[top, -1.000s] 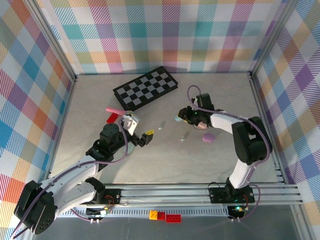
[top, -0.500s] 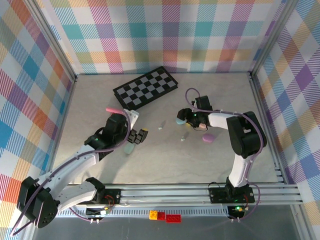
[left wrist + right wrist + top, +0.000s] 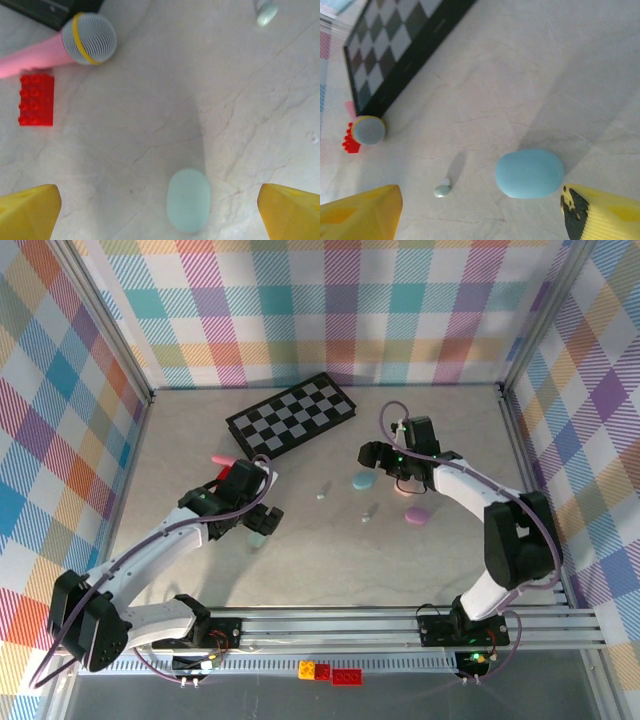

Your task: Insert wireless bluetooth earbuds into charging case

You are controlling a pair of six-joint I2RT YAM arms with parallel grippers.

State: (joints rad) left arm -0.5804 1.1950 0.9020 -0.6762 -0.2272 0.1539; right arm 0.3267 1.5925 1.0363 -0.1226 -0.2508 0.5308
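You're getting bright, even overhead light, soft grey shadows on the table (image 3: 330, 560), a sharp top view, slight washout of the pale surface in both wrist views, and the yellow fingertips (image 3: 30, 210) blurred at the bottom corners.

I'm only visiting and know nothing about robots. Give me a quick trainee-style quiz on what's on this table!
1. True or false: the left hand is clamped on the mint-green oval plastic case.
2. Nearest the right hand lies: A) light-blue oval plastic case; B) black-and-white checkered board; C) pink toy microphone.
3. Fill in: the studded plastic toy brick is coloured ___.
Key: 1 false, it is open; 2 A; 3 red.
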